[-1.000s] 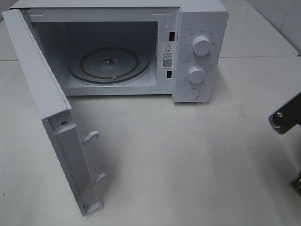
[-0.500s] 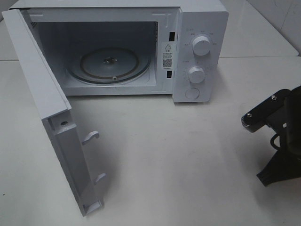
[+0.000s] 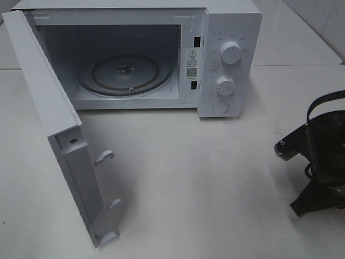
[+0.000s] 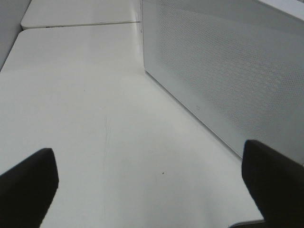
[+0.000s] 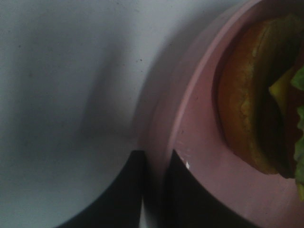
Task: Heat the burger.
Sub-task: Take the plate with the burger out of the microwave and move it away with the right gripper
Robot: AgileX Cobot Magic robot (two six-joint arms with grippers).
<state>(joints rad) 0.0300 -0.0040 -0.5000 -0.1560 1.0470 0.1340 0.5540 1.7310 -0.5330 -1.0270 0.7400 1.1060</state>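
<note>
Now the right tool, farther in than before, pinches the pink plate.

microwave: 1 | knobs: 2 | burger: 1 | pink plate: 1 | robot arms: 2

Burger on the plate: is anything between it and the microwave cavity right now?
Nothing visible blocks it. The microwave door hangs wide open, the turntable is bare, and the table in front shows nothing. The right gripper is pinching the pink plate rim with the burger on it.
</note>
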